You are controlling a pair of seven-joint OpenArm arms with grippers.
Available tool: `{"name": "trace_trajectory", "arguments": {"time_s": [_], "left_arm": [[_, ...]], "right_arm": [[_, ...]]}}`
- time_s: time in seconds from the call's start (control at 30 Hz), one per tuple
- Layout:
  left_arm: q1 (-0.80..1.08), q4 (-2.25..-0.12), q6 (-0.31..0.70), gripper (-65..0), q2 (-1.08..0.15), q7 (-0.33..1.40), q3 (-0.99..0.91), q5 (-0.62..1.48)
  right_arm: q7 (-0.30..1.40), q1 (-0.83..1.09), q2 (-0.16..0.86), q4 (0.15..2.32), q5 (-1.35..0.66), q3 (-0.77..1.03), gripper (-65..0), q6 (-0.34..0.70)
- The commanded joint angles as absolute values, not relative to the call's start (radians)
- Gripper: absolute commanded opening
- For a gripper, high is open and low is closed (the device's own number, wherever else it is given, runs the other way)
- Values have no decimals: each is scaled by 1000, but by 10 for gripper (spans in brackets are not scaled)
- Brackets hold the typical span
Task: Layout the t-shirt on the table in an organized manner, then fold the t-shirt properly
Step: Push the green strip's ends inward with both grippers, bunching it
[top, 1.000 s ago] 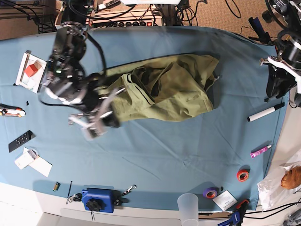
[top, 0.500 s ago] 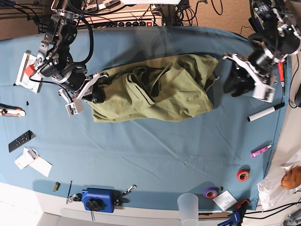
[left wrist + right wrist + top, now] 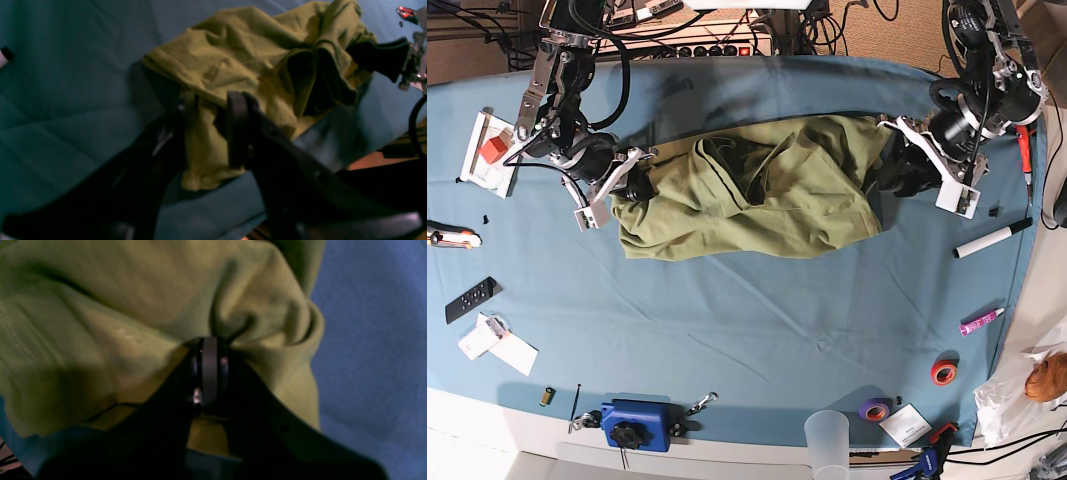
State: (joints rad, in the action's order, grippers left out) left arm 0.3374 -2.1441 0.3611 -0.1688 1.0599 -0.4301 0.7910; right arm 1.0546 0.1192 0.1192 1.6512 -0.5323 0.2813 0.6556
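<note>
Your right gripper (image 3: pixel 209 350) pinches the t-shirt (image 3: pixel 757 190) at one end; your left gripper (image 3: pixel 206 133) hovers above the other end, half spread. Bare table (image 3: pixel 777 320) lies in front.

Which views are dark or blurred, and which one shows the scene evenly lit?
Left wrist view: dim, with the left gripper a soft black silhouette. Right wrist view: close and blurry around the right gripper and t-shirt. Base view: evenly lit and sharp across the table.

left gripper (image 3: pixel 889 172) moves in, now at t-shirt (image 3: pixel 757 190) edge | right gripper (image 3: pixel 632 186) holds its end still
</note>
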Motion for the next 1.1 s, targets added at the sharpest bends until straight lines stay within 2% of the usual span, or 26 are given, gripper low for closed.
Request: {"name": "trace_trajectory", "arguments": {"time_s": [0.0, 0.33, 0.83, 1.07], "left_arm": [[335, -2143, 341, -475, -168, 1028, -432, 807], [224, -1851, 352, -475, -99, 1078, -435, 930], [176, -1708, 369, -475, -97, 1069, -434, 947], [177, -1674, 455, -475, -97, 1047, -435, 849]], "right_arm": [[1074, 113, 127, 1660, -534, 281, -650, 662], [1105, 113, 128, 1660, -534, 281, -650, 662], [1122, 102, 128, 1660, -534, 281, -650, 662], [1130, 102, 128, 1660, -534, 281, -650, 662]]}}
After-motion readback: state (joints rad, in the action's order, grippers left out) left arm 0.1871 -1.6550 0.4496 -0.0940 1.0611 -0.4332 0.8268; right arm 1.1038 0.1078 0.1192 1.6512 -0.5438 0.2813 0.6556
